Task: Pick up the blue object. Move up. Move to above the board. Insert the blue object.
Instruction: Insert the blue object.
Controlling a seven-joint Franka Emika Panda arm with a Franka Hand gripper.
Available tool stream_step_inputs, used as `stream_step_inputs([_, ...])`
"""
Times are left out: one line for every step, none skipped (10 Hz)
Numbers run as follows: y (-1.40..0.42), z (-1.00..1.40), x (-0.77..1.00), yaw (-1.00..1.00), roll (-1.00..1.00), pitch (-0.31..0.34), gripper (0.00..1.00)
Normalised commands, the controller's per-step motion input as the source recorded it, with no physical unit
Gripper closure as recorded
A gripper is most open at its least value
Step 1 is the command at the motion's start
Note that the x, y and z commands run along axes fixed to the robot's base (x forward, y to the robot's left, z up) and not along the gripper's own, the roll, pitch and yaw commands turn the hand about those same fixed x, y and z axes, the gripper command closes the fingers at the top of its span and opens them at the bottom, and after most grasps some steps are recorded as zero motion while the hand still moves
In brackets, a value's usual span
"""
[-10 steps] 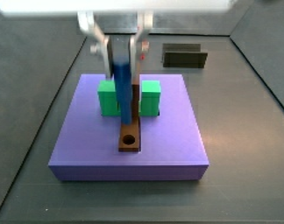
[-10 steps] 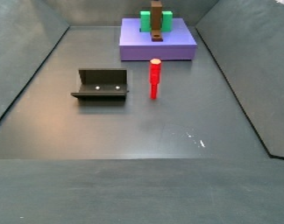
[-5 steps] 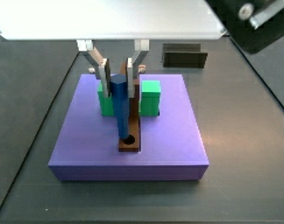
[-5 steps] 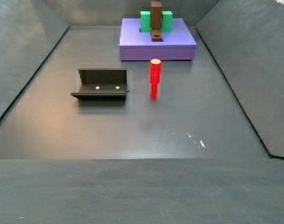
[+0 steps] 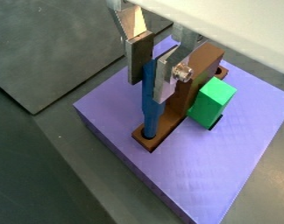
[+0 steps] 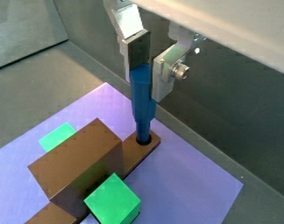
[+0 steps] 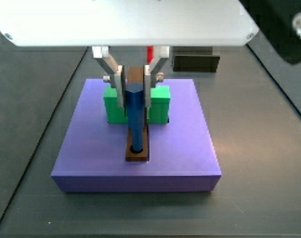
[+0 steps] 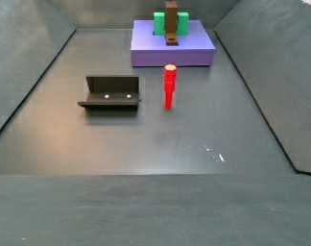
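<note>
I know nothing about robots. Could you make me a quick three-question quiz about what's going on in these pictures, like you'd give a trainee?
1. True or false: the blue object is lying flat on the purple slab.
2. Where does the lower end of the blue object sit? A) in the hole of the board B) on a green block C) on the grey floor
3. Which peg stands alone on the floor in a side view, away from the hand?

Key
1. False: it stands upright between the hand's fingers.
2. A: both wrist views show its tip at the hole in the board's end.
3. The red peg, beside the fixture.
</note>
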Motion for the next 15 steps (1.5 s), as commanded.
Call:
stream_step_inputs([0.00, -0.09, 0.00, 0.00, 0.07, 0.040, 1.00])
stream_step_inputs([0.00, -0.11, 0.00, 0.00, 0.08, 0.036, 1.00])
stream_step_inputs([0.00, -0.13, 0.00, 0.00, 0.08, 0.031, 1.00])
stream_step_inputs([-0.09, -0.24, 0.05, 0.01, 0.13, 0.021, 1.00])
stream_step_inputs([-0.12, -0.43, 0.17, 0.01, 0.12, 0.000, 1.00])
stream_step_inputs([-0.06, -0.64, 0.17, 0.03, 0.00, -0.029, 1.00])
stream_step_inputs([0.00, -0.63, 0.29, 0.08, 0.03, 0.000, 1.00])
stream_step_inputs([0.00, -0.65, 0.27, 0.09, 0.07, 0.000, 1.00])
stream_step_inputs([0.01, -0.65, 0.13, 0.09, 0.06, 0.000, 1.00])
stream_step_inputs([0.00, -0.60, 0.00, 0.13, 0.08, 0.000, 1.00])
stream_step_inputs([-0.13, -0.39, 0.00, 0.14, 0.27, 0.010, 1.00])
stream_step_inputs([-0.22, -0.03, -0.11, 0.09, 0.50, 0.084, 1.00])
stream_step_inputs([-0.14, 0.00, -0.03, 0.07, 0.50, 0.163, 1.00])
stream_step_inputs([-0.08, -0.03, 0.00, 0.04, 0.49, 0.187, 1.00])
stream_step_inputs([0.00, -0.25, 0.23, 0.00, 0.26, 0.179, 1.00])
